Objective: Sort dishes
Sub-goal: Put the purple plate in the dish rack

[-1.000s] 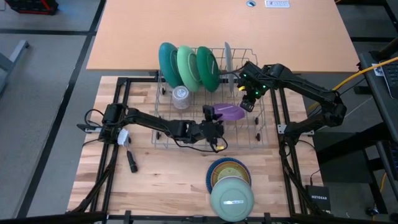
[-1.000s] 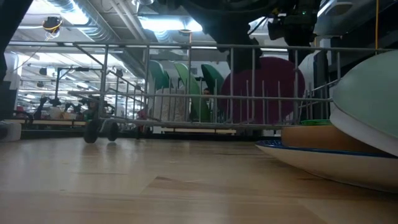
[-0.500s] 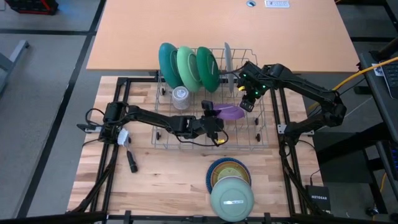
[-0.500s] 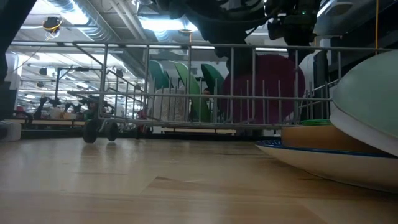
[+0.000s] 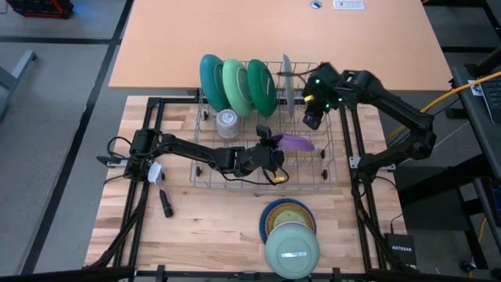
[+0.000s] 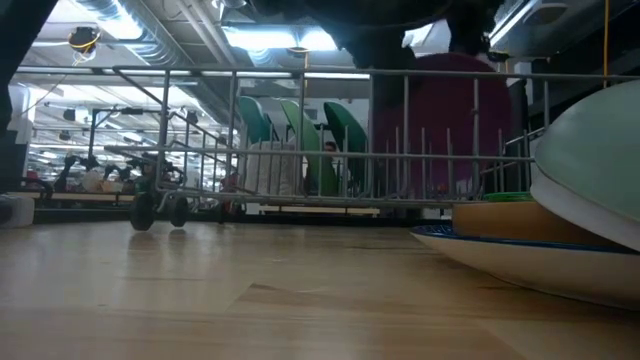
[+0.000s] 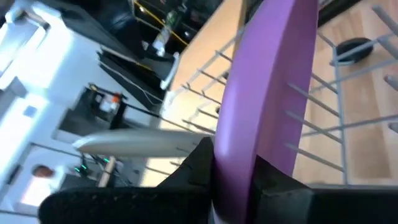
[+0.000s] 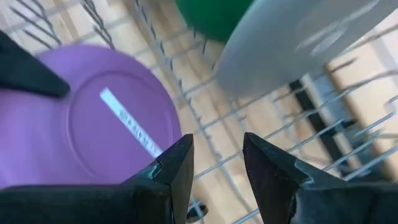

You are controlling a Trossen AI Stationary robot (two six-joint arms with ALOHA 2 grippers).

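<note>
We see rack [image 5: 266,168] wires crowding the left pincer [image 5: 268,149]. Three green plates [image 5: 237,84] and one grey plate [image 5: 286,76] stand upright beyond it. Purple plate [image 5: 293,142] sits clamped on edge between its fingers. Right pincer [image 5: 311,120] hovers just above that plate, part-open, holding nothing.

The high view looks straight down on the whole table, the wire rack [image 5: 266,125] just above centre. The low view sits at tabletop height, facing level across the boards, stacked dishes [image 6: 560,215] close at 3 o'clock. Each wrist view peers close into the rack; all four share the purple plate [image 5: 293,142]
</note>
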